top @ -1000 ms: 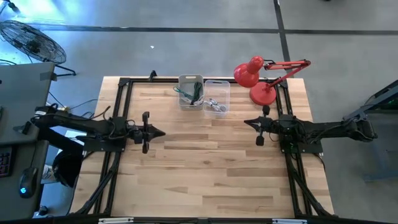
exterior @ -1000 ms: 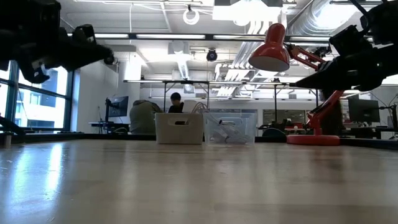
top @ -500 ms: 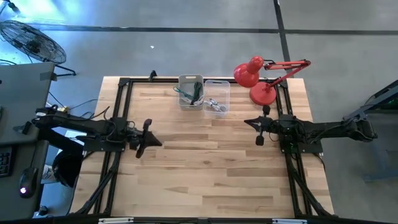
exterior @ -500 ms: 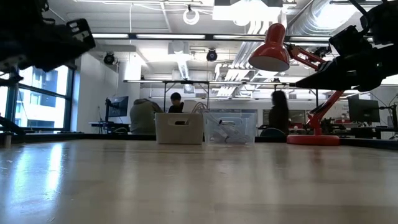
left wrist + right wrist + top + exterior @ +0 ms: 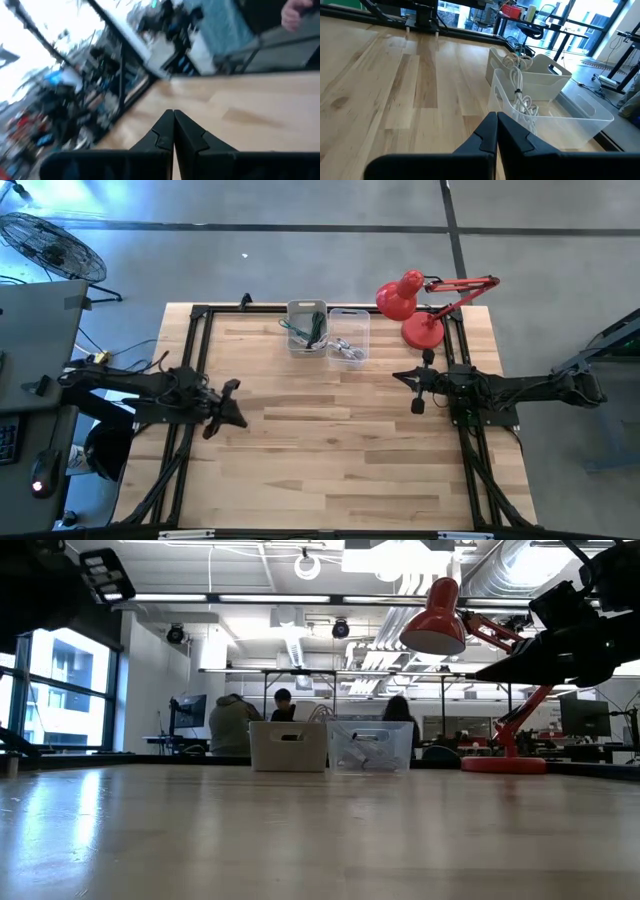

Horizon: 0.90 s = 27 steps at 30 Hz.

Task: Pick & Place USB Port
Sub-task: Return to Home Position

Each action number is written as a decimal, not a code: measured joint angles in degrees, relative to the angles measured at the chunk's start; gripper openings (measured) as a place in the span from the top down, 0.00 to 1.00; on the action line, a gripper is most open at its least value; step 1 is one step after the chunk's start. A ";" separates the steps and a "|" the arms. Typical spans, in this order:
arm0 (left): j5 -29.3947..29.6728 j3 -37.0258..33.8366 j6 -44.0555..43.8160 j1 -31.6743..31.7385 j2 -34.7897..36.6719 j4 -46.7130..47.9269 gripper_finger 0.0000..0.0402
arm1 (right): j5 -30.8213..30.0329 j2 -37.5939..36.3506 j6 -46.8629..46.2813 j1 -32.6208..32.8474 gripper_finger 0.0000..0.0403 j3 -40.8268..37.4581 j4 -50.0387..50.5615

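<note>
Two small bins stand side by side at the table's far edge. The white bin [image 5: 307,327] holds dark and green cables. The clear bin [image 5: 348,336] holds white cables [image 5: 521,100]. My left gripper [image 5: 240,421] hangs shut over the table's left half, well short of the bins; in its wrist view the fingertips [image 5: 173,113] meet with nothing between them. My right gripper [image 5: 397,376] waits shut over the right half, just near and right of the clear bin [image 5: 555,117], its fingertips [image 5: 496,115] closed on nothing.
A red desk lamp [image 5: 420,305] stands at the far right corner, its head [image 5: 433,625] over the table beside the bins. A black frame rail [image 5: 195,360] runs along both sides. Bare wood [image 5: 330,440] spreads across the middle and near half. People sit in the room behind.
My left gripper has swung from pointing right toward the table's near edge, pulled back to the left and turned about its wrist. It has stayed shut. The right arm and the bins have kept still.
</note>
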<state>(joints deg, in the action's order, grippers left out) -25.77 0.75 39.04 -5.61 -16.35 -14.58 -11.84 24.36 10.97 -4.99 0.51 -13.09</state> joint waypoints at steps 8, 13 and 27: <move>-3.69 0.00 -3.43 -0.02 8.76 5.09 1.00 | 0.01 0.00 0.01 0.00 1.00 0.00 0.00; -4.56 0.00 -7.74 -0.02 14.98 6.80 1.00 | 0.02 0.00 0.01 0.00 0.99 0.00 0.01; 23.35 1.42 -7.85 0.00 15.96 16.23 1.00 | 0.02 0.00 0.01 0.00 0.98 0.00 0.10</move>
<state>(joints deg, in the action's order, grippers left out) -2.42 2.17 31.18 -5.61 -0.38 1.64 -11.81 24.36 10.98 -4.99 0.51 -12.99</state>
